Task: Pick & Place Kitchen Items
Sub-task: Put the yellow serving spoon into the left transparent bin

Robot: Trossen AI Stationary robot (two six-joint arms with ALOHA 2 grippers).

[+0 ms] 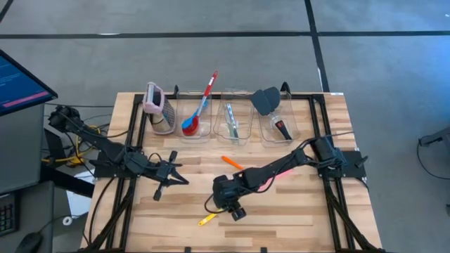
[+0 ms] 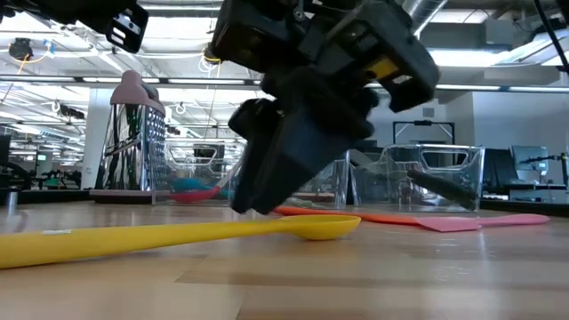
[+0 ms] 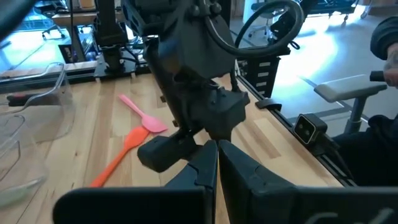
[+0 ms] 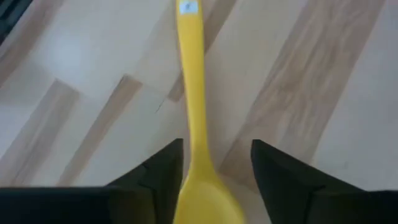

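1. Dark and stretched out, the right arm (image 1: pixel 281 167) reaches from the table's right rail across to the front middle, wrist bent down so the right gripper (image 4: pixel 211 168) hangs low over the wood.
2. Its fingers (image 4: pixel 155 177) stand apart on either side of the yellow spoon (image 4: pixel 196 124), at the neck just above the bowl; whether they touch it cannot be told.
3. That spoon lies flat near the front edge, handle running away from the gripper.
4. Resting left of centre, the left gripper (image 1: pixel 171 176) points toward the right arm, its fingers (image 3: pixel 193 177) pressed together on nothing.
5. An orange spatula (image 1: pixel 233 163) and a pink spatula (image 3: pixel 140 112) lie on the boards behind the right gripper.
6. Three clear bins (image 1: pixel 232 123) line the far edge beside a grater (image 1: pixel 156 105); one holds a red spoon (image 1: pixel 200 105), another a black spatula (image 1: pixel 266 100).
7. Pale wood planks (image 1: pixel 295 211) form the table; a workshop with ceiling lights lies beyond.
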